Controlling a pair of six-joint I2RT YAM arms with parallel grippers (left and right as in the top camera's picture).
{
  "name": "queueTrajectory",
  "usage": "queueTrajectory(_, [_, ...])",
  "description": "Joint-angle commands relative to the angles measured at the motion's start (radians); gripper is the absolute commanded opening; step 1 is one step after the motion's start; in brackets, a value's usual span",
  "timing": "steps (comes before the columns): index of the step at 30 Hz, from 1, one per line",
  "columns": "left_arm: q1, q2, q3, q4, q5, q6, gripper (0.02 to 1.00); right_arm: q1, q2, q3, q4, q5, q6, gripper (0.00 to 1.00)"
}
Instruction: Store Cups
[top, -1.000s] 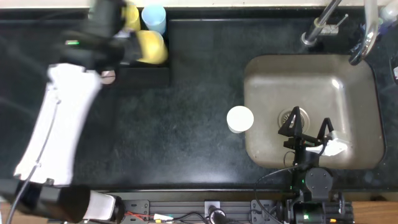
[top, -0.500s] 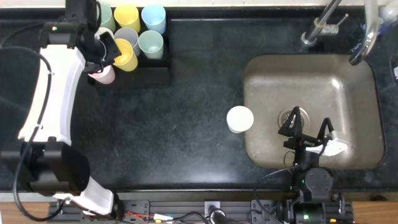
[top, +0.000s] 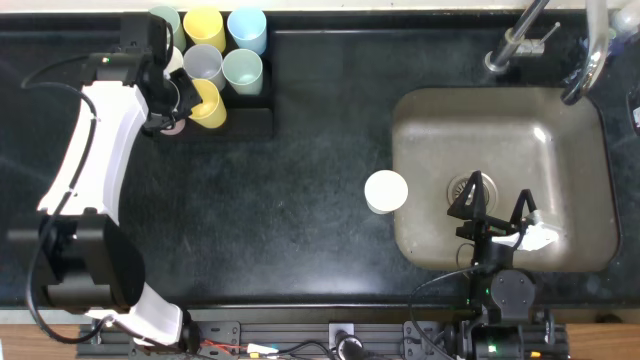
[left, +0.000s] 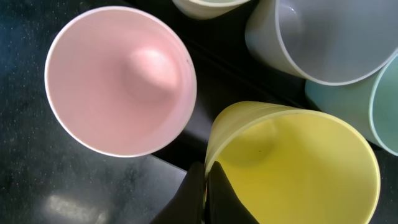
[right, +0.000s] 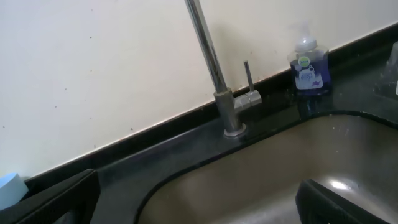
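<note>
Closely crowding yellow cup (left: 298, 168): pink cup (left: 118, 81), grey cup (left: 329, 37), perhaps teal cup (left: 387, 112).

Grey cup (left: 329, 37) and teal cup (left: 387, 106) cut off at left wrist view's edge

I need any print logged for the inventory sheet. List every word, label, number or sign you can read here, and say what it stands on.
Label on the soap bottle: there is print, but it is too small and blurred to read.
On the yellow cup, pink cup and grey cup: no print visible.
Nothing else legible in any view.
</note>
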Motion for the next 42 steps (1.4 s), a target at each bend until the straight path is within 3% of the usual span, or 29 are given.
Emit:
queueTrajectory(1, [0.000, 0.040, -0.007, 0.002, -0.012, -0.003, 0.036, -0.002, -0.008, -0.012, 0.006, 0.002, -0.003, 0.998])
queueTrajectory(23, [0.000, 0.121, -0.008, 0.013, -0.058, -0.002, 0.058, -0.002, -0.008, -0.012, 0.006, 0.002, -0.003, 0.998])
queueTrajectory(25, [0.000, 0.121, -0.008, 0.013, -0.057, 0.000, 0.240, -0.002, -0.008, -0.012, 0.006, 0.002, -0.003, 0.998])
queueTrajectory(26, [0.000, 0.121, -0.008, 0.013, -0.057, 0.000, 0.364, -0.002, -0.008, -0.012, 0.006, 0.002, -0.003, 0.993])
queueTrajectory(27, [0.000, 0.121, -0.008, 0.013, -0.057, 0.001, 0.560, -0.002, -0.008, -0.012, 0.006, 0.002, -0.003, 0.996])
queueTrajectory(28, [0.000, 0.121, -0.008, 0.013, -0.057, 0.000, 0.673, -0.002, -0.008, -0.012, 0.006, 0.002, -0.003, 0.996])
queueTrajectory(31, [0.000, 0.119, -0.008, 0.013, -0.057, 0.000, 0.858, -0.002, -0.008, -0.012, 0.006, 0.002, -0.003, 0.998])
queueTrajectory(34, [0.000, 0.108, -0.008, 0.013, -0.057, 0.000, 0.879, -0.002, -0.008, -0.012, 0.006, 0.002, -0.003, 0.996])
queueTrajectory(38, [0.000, 0.079, -0.008, 0.013, -0.057, 0.000, 0.989, -0.002, -0.008, -0.012, 0.006, 0.002, -0.003, 0.998])
queueTrajectory(42, [-0.002, 0.023, -0.008, 0.006, -0.046, 0.000, 1.000, -0.002, -0.008, -0.012, 0.006, 0.002, -0.003, 0.998])
